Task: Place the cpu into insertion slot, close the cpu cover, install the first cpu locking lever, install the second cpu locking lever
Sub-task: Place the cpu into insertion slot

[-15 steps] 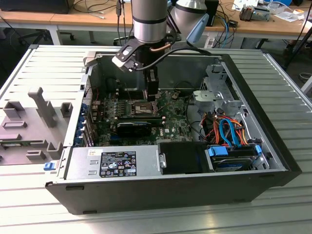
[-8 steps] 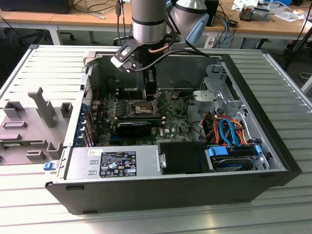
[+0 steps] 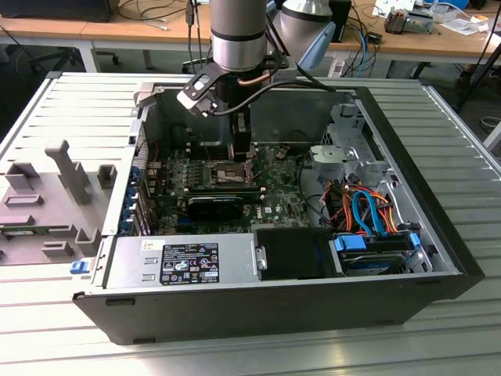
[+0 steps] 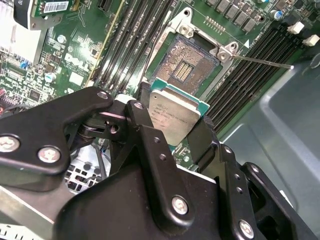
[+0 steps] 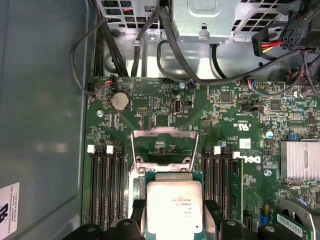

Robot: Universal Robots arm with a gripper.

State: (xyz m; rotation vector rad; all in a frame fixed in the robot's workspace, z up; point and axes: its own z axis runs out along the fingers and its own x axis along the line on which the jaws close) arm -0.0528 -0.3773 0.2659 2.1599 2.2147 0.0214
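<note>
Nearest to us, the black linked metal fingers of the gripper (image 4: pixel 171 122) are clamped on two opposite edges of the cpu (image 4: pixel 180 110), a small flat square chip with a silvery metal top. We judge this edge grip is chosen so the underside stays free to meet the socket.

The chip hangs just below the fingertips, roughly level and silver side up. It looks apart from the insertion slot (image 4: pixel 186 64), the square socket with a dark pin field and silver border, which lies directly beneath and slightly ahead of the fingertips. In the first wrist view the chip (image 5: pixel 172 205) hides most of that socket.

Just beyond the fingertips, the cpu cover (image 5: pixel 165 131), a thin silver hinged frame, is swung back, which leaves the socket open. A thin steel lever rod (image 4: pixel 262 62) sticks out to one side of the socket. Long black memory slots (image 5: pixel 107 185) run along both sides of the gripper.

In the exterior view the grey cylindrical arm (image 3: pixel 239 31) drops almost straight down into the open black computer case (image 3: pixel 438 290). Its gripper (image 3: pixel 243 153) points down at the green board.
</note>
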